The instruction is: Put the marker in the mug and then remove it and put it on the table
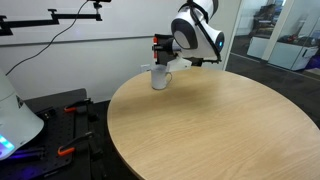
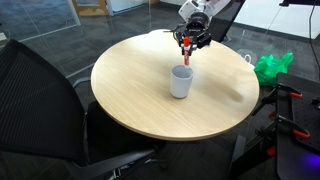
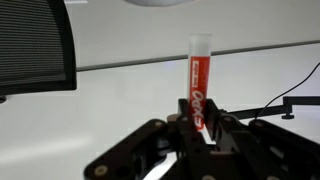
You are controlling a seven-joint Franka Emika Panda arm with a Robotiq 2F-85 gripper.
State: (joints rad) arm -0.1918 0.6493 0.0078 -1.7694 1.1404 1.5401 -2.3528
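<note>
The white mug stands upright on the round tan table, near its far edge; it also shows in an exterior view. My gripper hangs just above the mug and is shut on the marker, which points down toward the mug's opening. In the wrist view the red marker with its white end sticks out from between my black fingers. The marker is above the mug, not inside it.
A black mesh chair stands at the table's near side and shows in the wrist view. A green bag lies beyond the table edge. A white device and tools sit beside the table.
</note>
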